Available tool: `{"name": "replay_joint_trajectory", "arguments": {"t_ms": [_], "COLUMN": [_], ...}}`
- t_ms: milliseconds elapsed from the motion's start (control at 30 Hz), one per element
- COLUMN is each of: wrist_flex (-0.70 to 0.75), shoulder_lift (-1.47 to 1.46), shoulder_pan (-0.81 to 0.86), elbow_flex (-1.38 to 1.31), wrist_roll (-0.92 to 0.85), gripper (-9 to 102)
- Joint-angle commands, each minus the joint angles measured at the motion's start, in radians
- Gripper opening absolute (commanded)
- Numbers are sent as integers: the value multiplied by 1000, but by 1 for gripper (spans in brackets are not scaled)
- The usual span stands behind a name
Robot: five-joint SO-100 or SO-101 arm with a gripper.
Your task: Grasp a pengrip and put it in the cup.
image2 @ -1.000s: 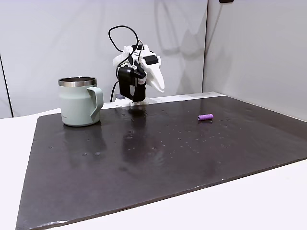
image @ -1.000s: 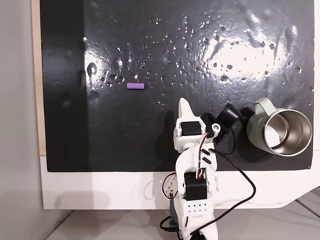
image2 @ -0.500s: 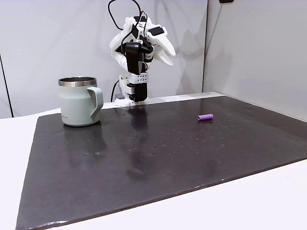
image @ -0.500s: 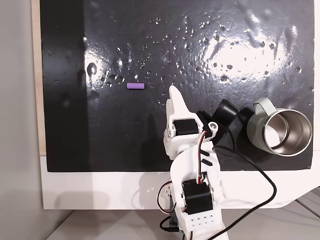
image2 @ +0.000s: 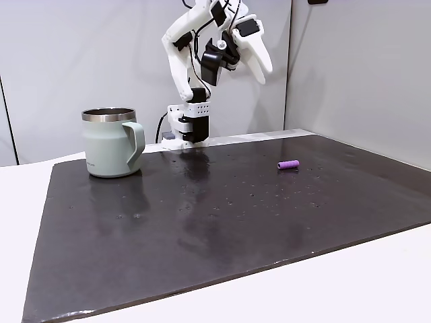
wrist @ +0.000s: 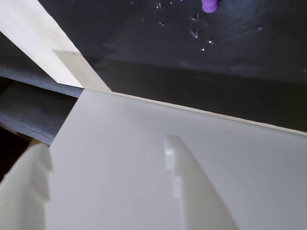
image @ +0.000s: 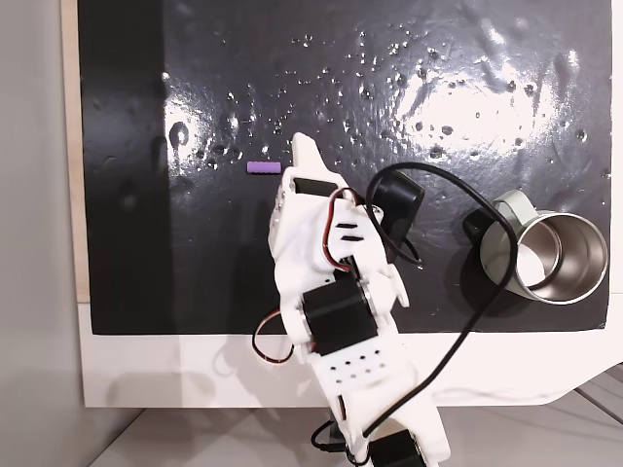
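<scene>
Half the pengrip point(wrist: 209, 5) cut off

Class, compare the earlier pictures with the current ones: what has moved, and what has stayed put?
The arm has lifted and swung out over the black mat, carrying the claw from beside the cup towards the pengrip. It has gripped nothing. The pengrip and cup have not moved.

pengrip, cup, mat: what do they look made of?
Pengrip: likely soft rubber or silicone; matte purple, faintly ribbed.
Cup: steel inside, going by the mirror-bright interior and rim; outside a matte sage-green coating.
Mat: probably vinyl or rubber sheet; glossy black, dimpled, throwing glare.
</scene>
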Motion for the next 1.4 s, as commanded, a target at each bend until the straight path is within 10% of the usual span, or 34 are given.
{"name": "replay_joint_trajectory", "arguments": {"t_ms": [0,1367], "wrist_flex": [11,-158], "shoulder_lift": [-57,-749], "shoulder_pan": [-34,-133], "elbow_flex": [-74,-244], "wrist_roll": [15,95], "gripper": [24,28]}}
